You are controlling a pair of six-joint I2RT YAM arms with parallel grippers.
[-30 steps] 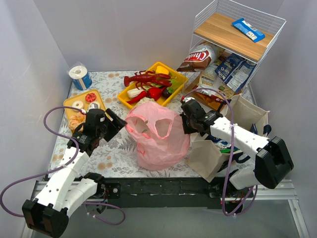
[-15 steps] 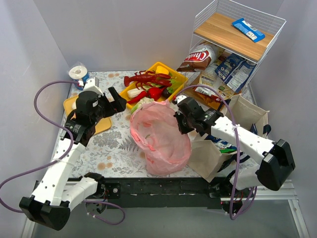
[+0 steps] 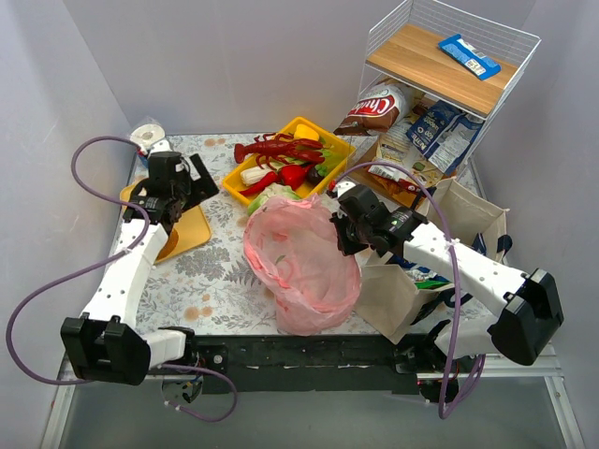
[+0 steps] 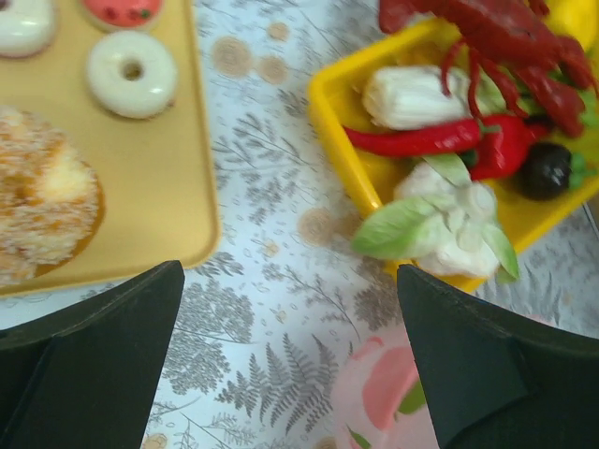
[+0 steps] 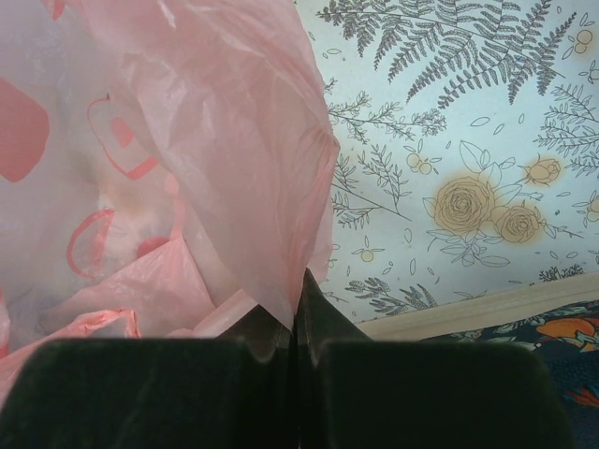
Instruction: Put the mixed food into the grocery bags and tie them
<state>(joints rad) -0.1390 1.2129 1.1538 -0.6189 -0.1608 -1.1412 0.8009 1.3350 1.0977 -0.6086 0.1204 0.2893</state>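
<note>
1. Pink bag: rim pinched by right gripper, jaws pressed together, bag spreading to its left.
2. Left gripper: spread wide, empty; toy vegetables in yellow tray ahead-right.

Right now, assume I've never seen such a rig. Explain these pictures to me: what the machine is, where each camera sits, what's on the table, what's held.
These are two robot arms bolted at the near edge of a table, each ending in a two-finger gripper. The wide picture comes from a fixed camera above and behind them. The two close-ups come from a camera on each wrist, so the dark shapes at the bottom are that arm's own fingers.

On the table are a yellow tray of toy food, including a red lobster, an orange tray of doughnuts, a pink plastic bag and a beige tote. Behind them stands a wire shelf with snack packets.

The left gripper is open and empty, above the table between the trays. The right gripper is shut, pinching the pink bag's edge.
</note>
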